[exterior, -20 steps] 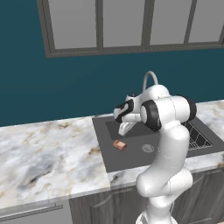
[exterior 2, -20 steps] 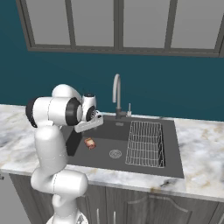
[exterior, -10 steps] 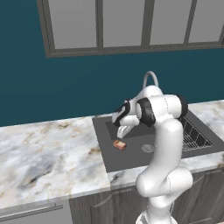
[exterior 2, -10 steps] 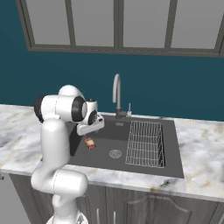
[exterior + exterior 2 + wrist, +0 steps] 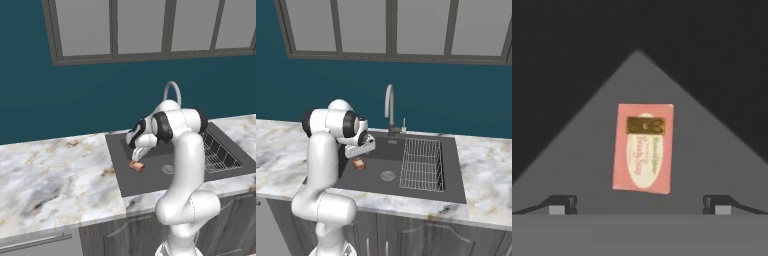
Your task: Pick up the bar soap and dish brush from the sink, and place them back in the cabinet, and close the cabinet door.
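The left base view looks forward and down from behind the arm's left, at middling range, across the marble counter [image 5: 55, 175] to the sink [image 5: 150, 182] and the window wall. The right base view faces the same sink [image 5: 451, 187] from behind the arm's right. Both share basin, faucet and counter. The hand view looks steeply down, close over the bar soap [image 5: 643, 148] on the basin floor.

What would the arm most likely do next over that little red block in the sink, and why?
Probably sink straight down and then close on it. In the hand view the bar soap lies flat on the sink floor, centred between the two fingers, which stand wide apart and touch nothing. The gripper hangs just above the soap, so little descent seems needed.
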{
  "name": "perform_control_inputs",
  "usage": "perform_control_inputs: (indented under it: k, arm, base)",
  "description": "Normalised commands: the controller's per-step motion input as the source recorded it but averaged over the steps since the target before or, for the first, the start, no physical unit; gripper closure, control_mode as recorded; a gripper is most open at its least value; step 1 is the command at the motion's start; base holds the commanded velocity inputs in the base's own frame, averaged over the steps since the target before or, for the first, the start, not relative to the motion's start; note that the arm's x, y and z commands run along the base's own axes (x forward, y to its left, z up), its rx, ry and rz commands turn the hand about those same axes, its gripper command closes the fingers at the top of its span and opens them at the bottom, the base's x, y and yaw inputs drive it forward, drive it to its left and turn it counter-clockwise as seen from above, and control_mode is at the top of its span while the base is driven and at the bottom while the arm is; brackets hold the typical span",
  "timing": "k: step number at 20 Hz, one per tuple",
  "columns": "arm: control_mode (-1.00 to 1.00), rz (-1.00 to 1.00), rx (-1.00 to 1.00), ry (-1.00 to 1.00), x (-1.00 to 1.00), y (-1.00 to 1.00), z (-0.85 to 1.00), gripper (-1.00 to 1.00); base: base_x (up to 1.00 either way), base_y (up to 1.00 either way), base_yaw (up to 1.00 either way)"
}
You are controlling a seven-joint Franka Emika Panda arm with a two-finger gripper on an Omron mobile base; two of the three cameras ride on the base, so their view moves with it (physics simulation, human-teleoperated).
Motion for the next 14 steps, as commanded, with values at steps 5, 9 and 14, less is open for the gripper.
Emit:
perform_control_inputs:
  k: [5,9,14]
  arm:
    - [-1.0,0.0,0.0,0.05,0.01,0.07,-0.19,-1.0]
    - [-1.0,0.0,0.0,0.03,0.03,0.08,-0.21,-1.0]
    - [-1.0,0.0,0.0,0.01,0.01,0.0,-0.26,-1.0]
  base:
    - [0.0,0.0,0.0]
    - [0.0,0.0,0.0]
    - [0.0,0.0,0.0]
